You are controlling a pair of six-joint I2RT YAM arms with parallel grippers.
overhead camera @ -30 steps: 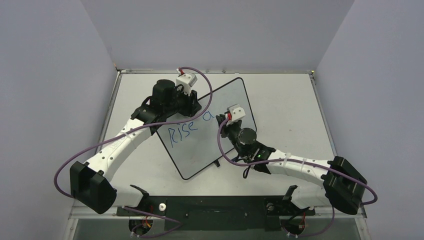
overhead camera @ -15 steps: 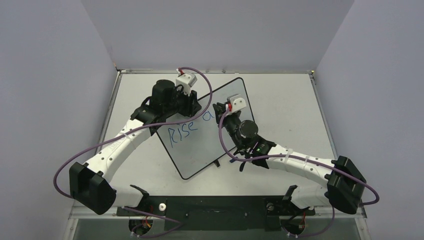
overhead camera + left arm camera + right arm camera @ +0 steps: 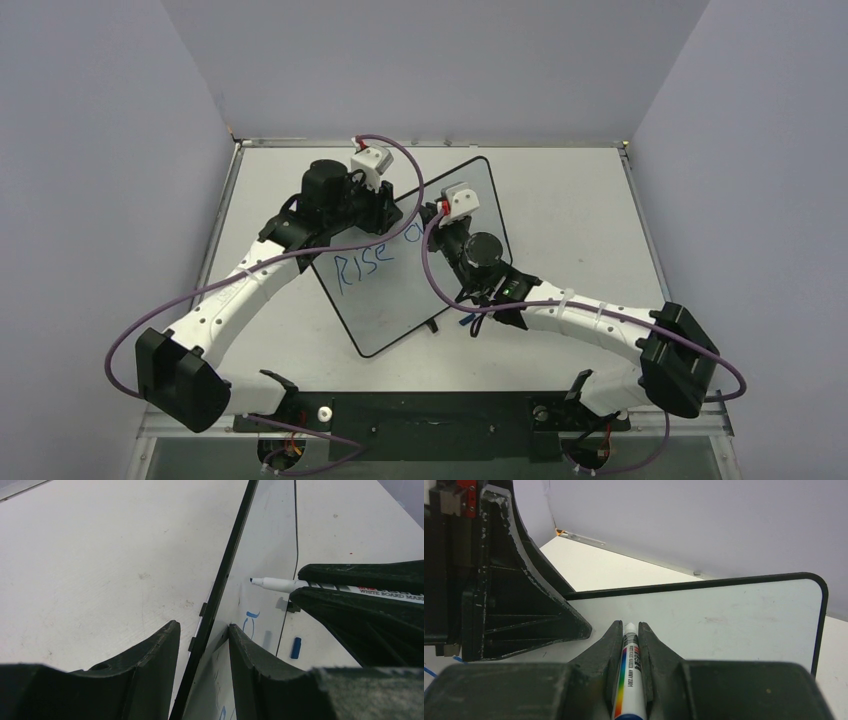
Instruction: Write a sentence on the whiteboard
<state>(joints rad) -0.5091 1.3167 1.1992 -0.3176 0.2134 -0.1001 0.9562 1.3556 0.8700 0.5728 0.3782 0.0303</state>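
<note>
Left jaws clamp the whiteboard (image 3: 265, 555) edge; right jaws pinch a marker (image 3: 626, 680).

The top camera looked down from above and behind the arm bases toward the far wall, far enough back to take in the whole table (image 3: 570, 220), both arms and the board (image 3: 395, 300). The left wrist camera sat close behind the left gripper (image 3: 202, 627) and faced along the board's black edge. The right wrist camera looked past the right gripper (image 3: 629, 625) and its marker (image 3: 626, 680), straight at the board's face from close by. All three views shared the board. The marker showed in both wrist views.
</note>
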